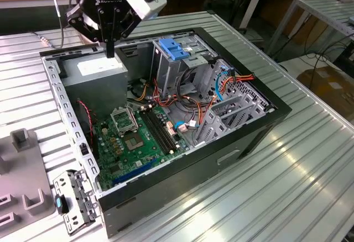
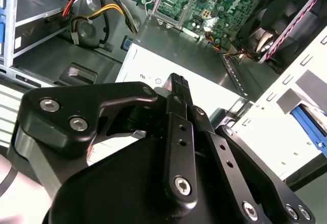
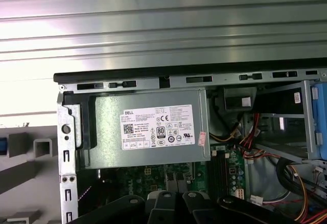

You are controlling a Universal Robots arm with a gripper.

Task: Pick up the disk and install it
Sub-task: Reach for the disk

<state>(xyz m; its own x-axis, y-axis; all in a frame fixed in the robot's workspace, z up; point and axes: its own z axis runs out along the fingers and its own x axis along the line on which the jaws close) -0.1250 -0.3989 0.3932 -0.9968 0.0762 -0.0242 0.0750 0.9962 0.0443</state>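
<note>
My gripper [image 1: 110, 51] hangs at the upper left of the exterior view, jaws closed on nothing. Its tips are over the power supply [image 1: 94, 73] in the upper-left corner of the open case [image 1: 221, 153]. A blue bracket [image 1: 173, 48] tops the cage at the frame's upper middle. I cannot tell where the disk lies.

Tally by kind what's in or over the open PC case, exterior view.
Grey power-supply box with white sticker: 1
Green motherboard: 1
Blue plastic bracket: 1
Tall metal drive cage: 1
Black gripper: 1
Total: 5
</note>
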